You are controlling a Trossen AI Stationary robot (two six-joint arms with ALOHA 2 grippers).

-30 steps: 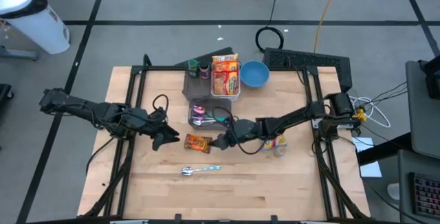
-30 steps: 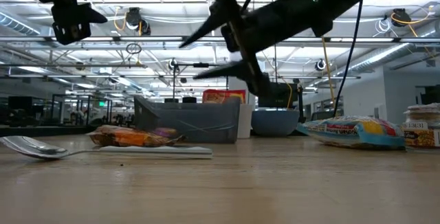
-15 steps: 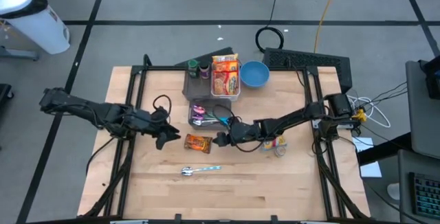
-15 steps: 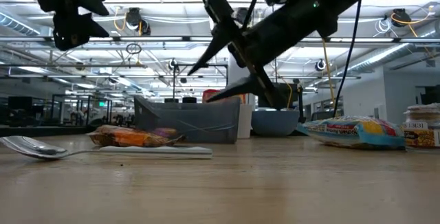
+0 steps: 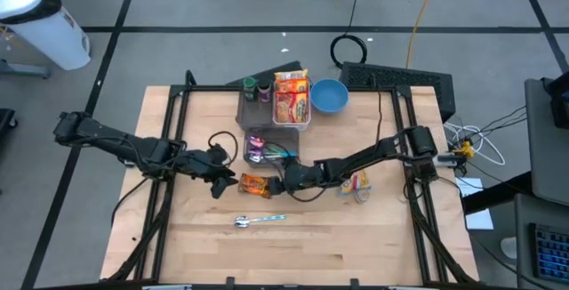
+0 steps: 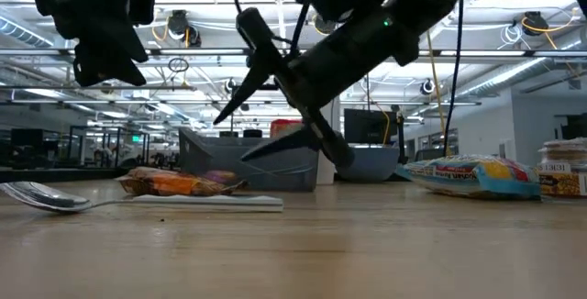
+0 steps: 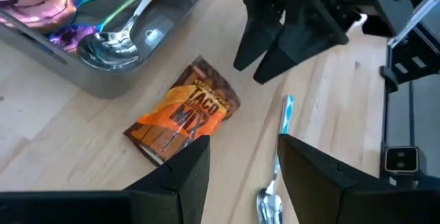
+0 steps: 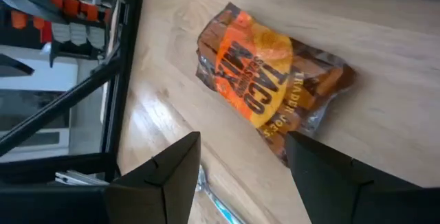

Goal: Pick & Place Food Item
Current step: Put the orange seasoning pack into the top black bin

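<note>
Both arms have closed in on the taco packet [image 5: 256,183] since a second ago: the left gripper [image 5: 221,183] has come down near its left end, and the right gripper [image 5: 277,183] has dropped lower and nearer its right end. From bench height the right gripper [image 6: 275,120] now hangs tilted down over the bench [image 6: 367,244], jaws apart and empty; its fingertips stop short of the wood. The left gripper [image 6: 96,56] shows only as a dark mass cut off at the frame's upper corner, so its jaws cannot be read there. Its wrist camera shows its two fingers [image 7: 185,176] spread with nothing between them, the packet [image 7: 182,121] lying flat beyond them.

Nearest the low camera lies a spoon [image 6: 55,198], bowl up, its handle running off to the right. The packet [image 6: 174,182] rests on the bench just past it, the grey tray [image 6: 248,157] standing behind it. In the right wrist view the packet [image 8: 271,80] lies beyond the open fingers [image 8: 172,176], untouched, its lettering readable.

Farther back, the tray [image 5: 267,148] holds coloured spoons; its contents are hard to sort out from above. A second bin [image 5: 276,112] holds boxed food, with a blue bowl [image 5: 329,96] beside it. A bagged item [image 6: 472,172] lies off to the right, partly hidden from above by the right arm.
</note>
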